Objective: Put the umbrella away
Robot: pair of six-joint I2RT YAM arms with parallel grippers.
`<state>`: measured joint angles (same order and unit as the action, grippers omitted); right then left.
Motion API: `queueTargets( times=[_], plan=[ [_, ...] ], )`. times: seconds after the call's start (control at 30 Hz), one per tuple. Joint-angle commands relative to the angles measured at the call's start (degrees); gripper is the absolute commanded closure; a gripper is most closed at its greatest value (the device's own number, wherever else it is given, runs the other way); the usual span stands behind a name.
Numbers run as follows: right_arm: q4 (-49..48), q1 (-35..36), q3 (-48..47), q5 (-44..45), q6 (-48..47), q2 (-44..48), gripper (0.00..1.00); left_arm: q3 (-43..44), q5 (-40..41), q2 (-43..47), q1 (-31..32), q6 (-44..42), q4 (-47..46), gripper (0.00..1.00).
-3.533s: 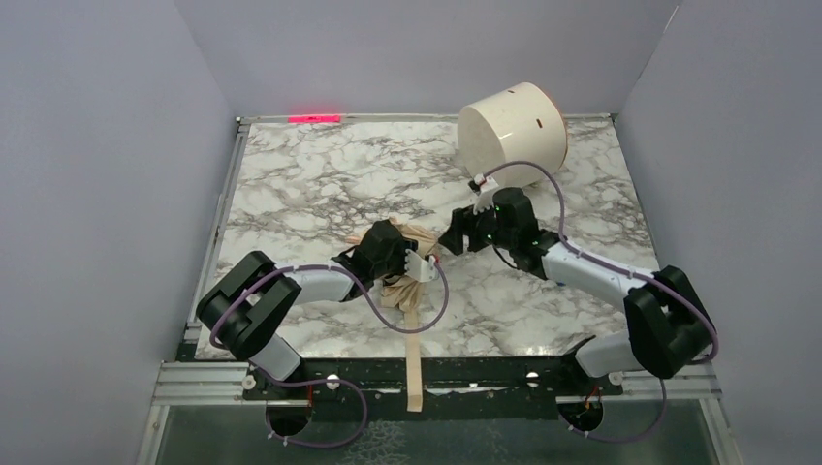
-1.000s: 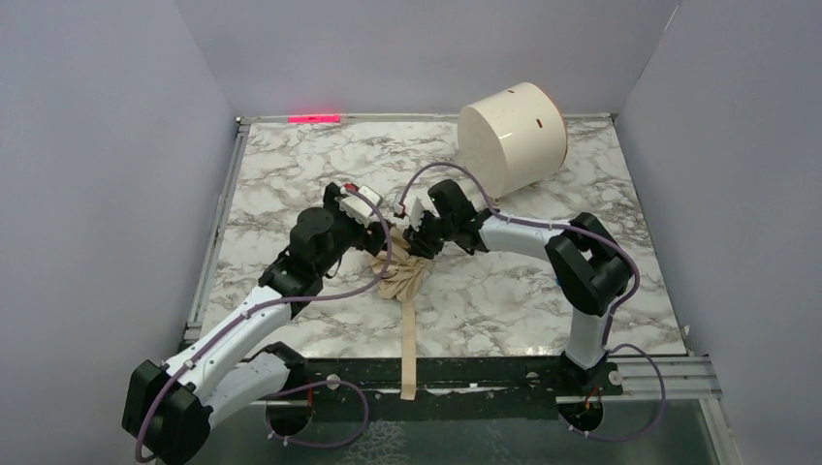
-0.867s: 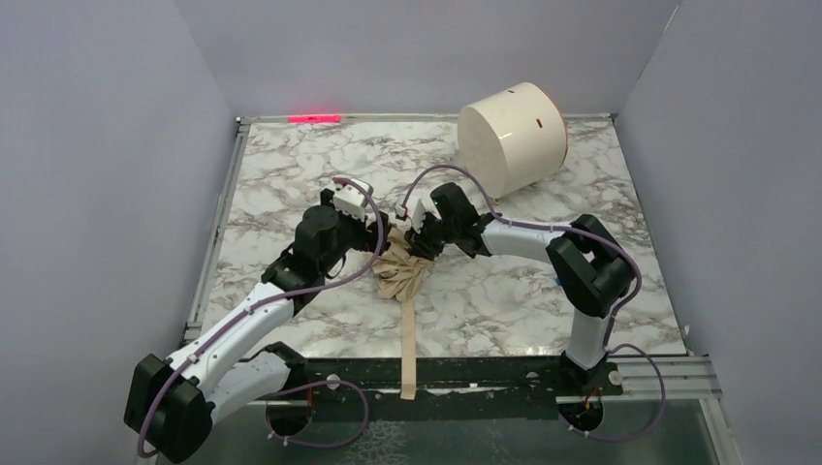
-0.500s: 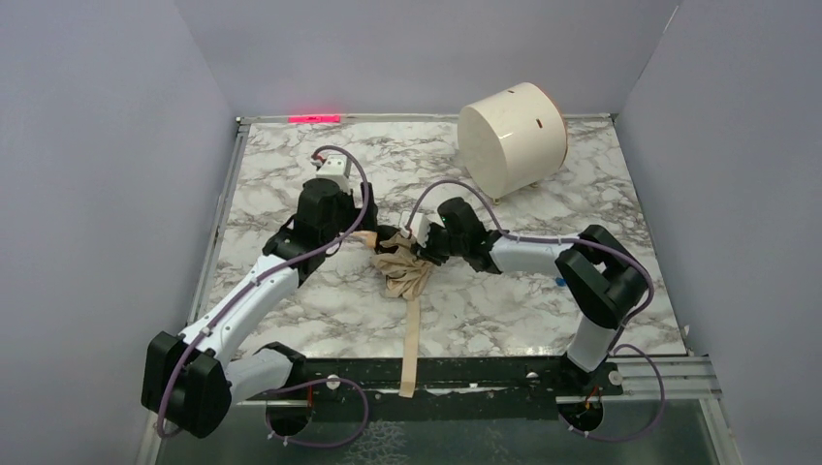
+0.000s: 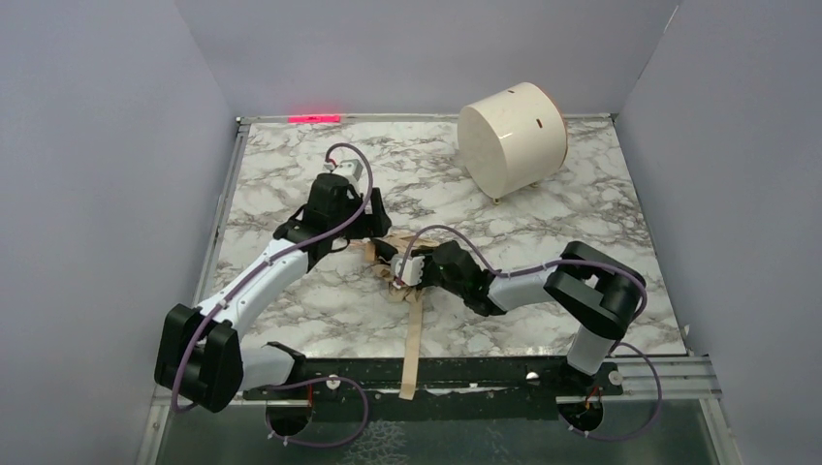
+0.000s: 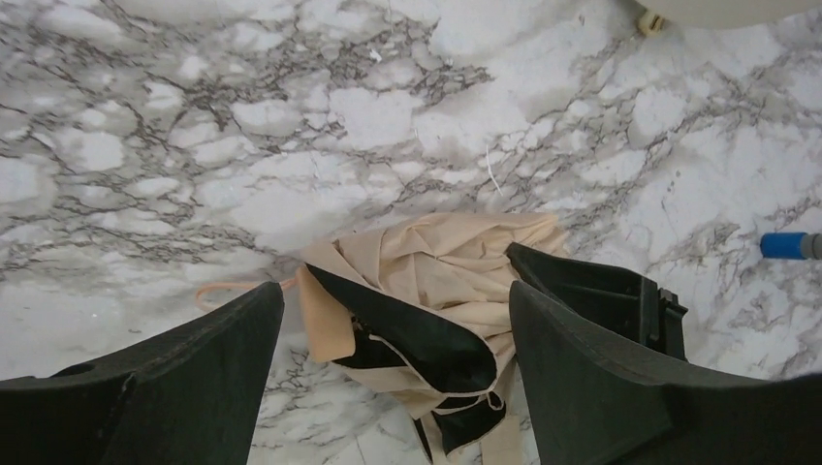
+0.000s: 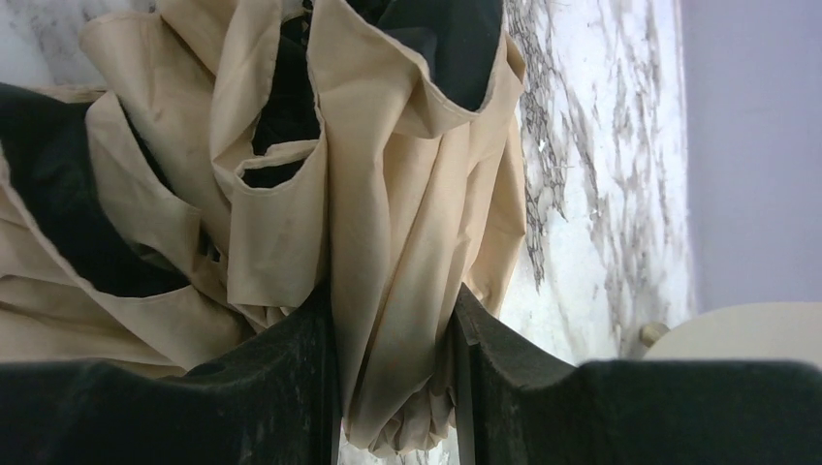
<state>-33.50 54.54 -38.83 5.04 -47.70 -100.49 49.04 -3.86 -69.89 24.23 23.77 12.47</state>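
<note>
One umbrella [image 5: 380, 254] lies crumpled near the middle of the marble tabletop [image 5: 291, 165], a bundle of beige fabric folds with black showing inside them. Its one long tan strap [image 5: 411, 349] runs from the bundle toward the near edge and hangs over the black rail there. Two arms reach in to it, one from each side. The left gripper [image 6: 395, 291] hovers just above the far-left side of the bundle with its jaws spread wide and nothing between them; in the left wrist view the fabric [image 6: 446, 257] lies on the marble beyond the two dark fingers [image 6: 194, 378], apart from both. The right gripper [image 7: 393, 320] sits low at the near-right side of the bundle, and its jaws are closed partway on one thick vertical fold of the beige cloth [image 7: 271, 223], which is pinched between the two black fingers [image 7: 281, 387]. One white cylindrical drum [image 5: 512, 136] stands tilted at the far right of the tabletop, well apart from the umbrella. One small blue object [image 6: 790, 244] shows at the right edge of the left wrist view; what it is cannot be told. One red light [image 5: 315, 118] glows along the far edge.
</note>
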Motion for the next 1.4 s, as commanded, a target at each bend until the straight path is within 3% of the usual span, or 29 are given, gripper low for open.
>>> queueTargets(
  times=[0.0, 0.23, 0.5, 0.8, 1.13, 1.3, 1.37],
  plan=[
    [0.40, 2.39, 5.47, 6.32, -4.81, -3.09, 0.79, -0.95, -7.55, -3.19, 0.07, 2.19, 2.66, 0.17],
    [0.62, 3.51, 5.30, 7.74, -3.40, -4.68, 0.79, 0.14, -8.30, -7.16, 1.59, 3.27, 3.07, 0.31],
    [1.00, 3.86, 5.06, 9.09, -2.76, -5.02, 0.79, 1.98, 1.35, -8.71, 4.94, 7.86, 11.77, 0.37],
    [1.44, 4.16, 5.19, 9.42, -1.40, -4.99, 0.79, -2.68, 1.36, -7.03, 5.00, 14.07, 3.21, 0.41],
    [1.85, 4.68, 5.34, 9.72, -0.33, -4.89, 0.80, 0.32, 0.99, -10.96, 4.95, 12.88, -1.03, 0.66],
    [1.78, 4.78, 5.68, 9.91, 0.01, -4.91, 0.80, 2.11, 0.25, -12.03, 4.95, 11.49, -1.64, 0.98],
    [1.68, 4.86, 5.78, 9.90, 0.02, -5.06, 0.80, 3.40, -0.83, -11.96, 4.95, 10.21, -2.35, 1.00]
  ],
)
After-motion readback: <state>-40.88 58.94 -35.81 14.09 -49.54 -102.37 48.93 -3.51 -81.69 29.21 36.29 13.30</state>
